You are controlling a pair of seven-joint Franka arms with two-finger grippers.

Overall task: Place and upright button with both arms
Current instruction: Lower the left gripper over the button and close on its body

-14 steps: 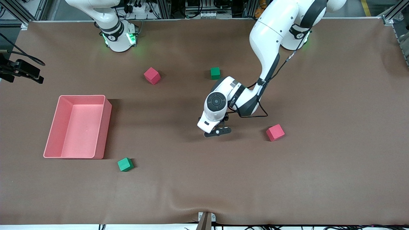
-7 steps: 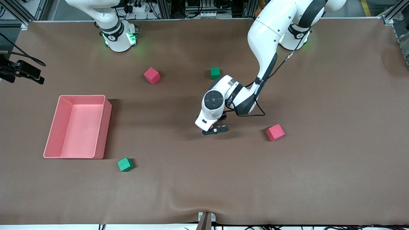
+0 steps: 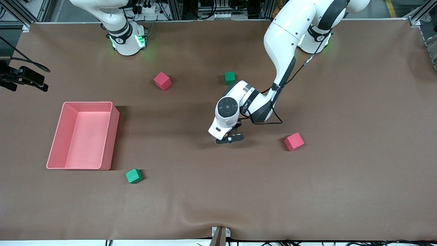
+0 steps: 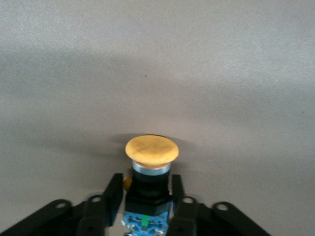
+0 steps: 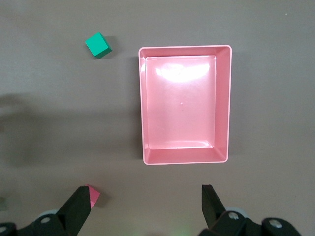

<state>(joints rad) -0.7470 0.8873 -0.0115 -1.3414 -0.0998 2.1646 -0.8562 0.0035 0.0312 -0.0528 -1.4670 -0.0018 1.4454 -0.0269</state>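
The button (image 4: 150, 169) lies on its side on the brown table (image 3: 341, 191) near the middle, orange cap pointing away from the left gripper (image 4: 146, 200), black body and bluish end between that gripper's fingers (image 4: 114, 192). The fingers sit close against both sides of the body, pinched narrow on it. In the front view the button is hidden under the left gripper (image 3: 229, 138), which is down at the table.

Toward the left arm's end of the table from the gripper, near it, sits a red cube (image 3: 294, 141). A green cube (image 3: 230, 78) lies farther from the front camera, beside the left arm's forearm, and a second red cube (image 3: 162, 81) lies toward the right arm's end from it. A pink bin (image 3: 114, 136) stands well apart toward the right arm's end, with another green cube (image 3: 134, 176) just nearer the camera than its corner.

The right arm waits, its gripper (image 5: 145, 209) up in the air over the table beside the bin (image 5: 226, 103), fingers (image 5: 78, 206) spread wide and holding nothing. Its wrist view also shows a green cube (image 5: 98, 45) and a red cube (image 5: 93, 196) by one fingertip.
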